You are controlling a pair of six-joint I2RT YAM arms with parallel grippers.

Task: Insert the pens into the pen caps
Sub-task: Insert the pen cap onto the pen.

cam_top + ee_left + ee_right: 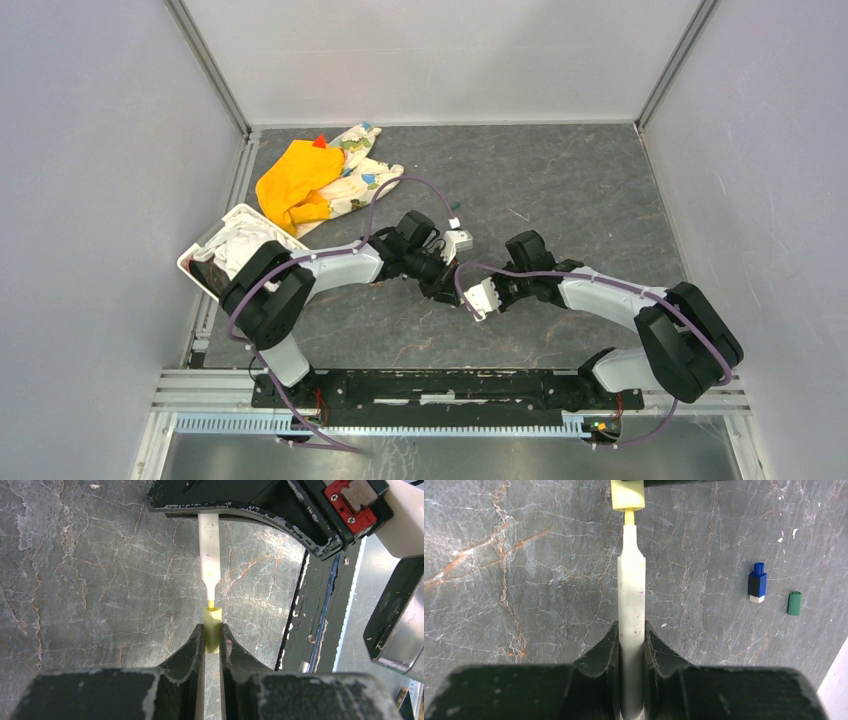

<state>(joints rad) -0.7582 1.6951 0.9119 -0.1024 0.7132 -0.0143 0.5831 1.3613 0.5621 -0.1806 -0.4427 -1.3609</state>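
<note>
The left gripper [212,634] pinches the pale yellow cap [213,620]; the right gripper [631,630] clamps the white pen [631,585] — its yellow tip just meets the cap's mouth.

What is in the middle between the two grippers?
A white pen in the right gripper, its yellow tip meeting the cream cap in the left gripper. Both wrist views show it.
</note>
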